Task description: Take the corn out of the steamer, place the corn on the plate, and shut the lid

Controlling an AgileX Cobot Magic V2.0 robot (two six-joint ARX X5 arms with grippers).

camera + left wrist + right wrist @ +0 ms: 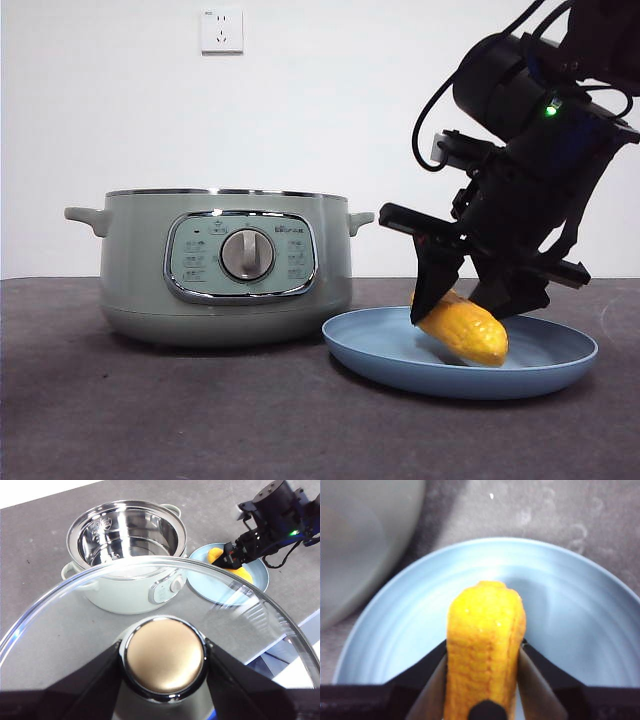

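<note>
Corn point(464, 332): held crosswise at mid-length in closed jaws of right gripper point(470, 300), tip lowered into plate point(560, 375); judged light, firm, ridged. Lid point(60, 630): knob point(165, 659) clamped by left gripper point(165, 680); judged fragile, slippery.

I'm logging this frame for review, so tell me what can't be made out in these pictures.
- Front view: whether the corn touches the plate; the rim hides its underside.
- Front view: steamer interior, hidden by its wall.
- Left wrist view: lid edge cut off; panel lettering too small.
- Right wrist view: right end effector cut off below; steamer blurred.
</note>
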